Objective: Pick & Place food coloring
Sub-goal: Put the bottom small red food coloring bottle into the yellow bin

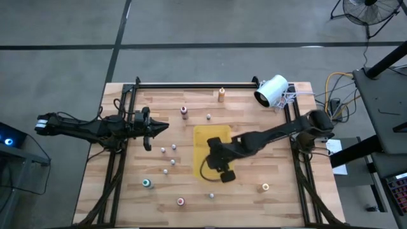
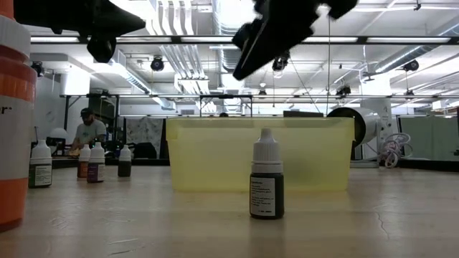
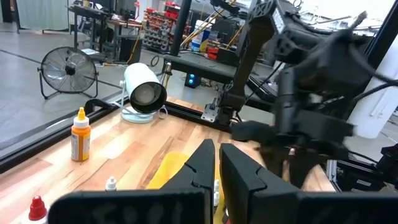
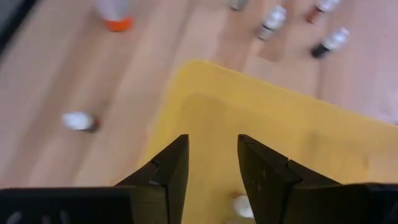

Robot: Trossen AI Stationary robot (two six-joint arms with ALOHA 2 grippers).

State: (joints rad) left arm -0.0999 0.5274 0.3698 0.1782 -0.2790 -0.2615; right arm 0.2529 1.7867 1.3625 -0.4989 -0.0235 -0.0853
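The food coloring bottles stand scattered upright on the wooden table: an orange-topped one (image 1: 221, 94), a maroon-topped one (image 1: 184, 112), a teal-topped one (image 1: 147, 183), a pink-topped one (image 1: 180, 201) and several small whitish ones (image 1: 172, 162). A yellow tray (image 1: 203, 137) sits mid-table. My right gripper (image 1: 224, 173) hangs open and empty above the tray's near part (image 4: 261, 124). A small whitish bottle (image 4: 242, 205) lies in the tray below its fingers. My left gripper (image 1: 152, 130) is raised at the table's left, its fingers (image 3: 217, 163) close together, holding nothing that I can see.
A big white cylinder-shaped device (image 1: 272, 90) lies at the far right corner. Black frame rails (image 1: 191, 84) run along the far and side edges. In the low view one small dark bottle (image 2: 267, 179) stands before the tray (image 2: 215, 154). A person (image 2: 87, 130) is far behind.
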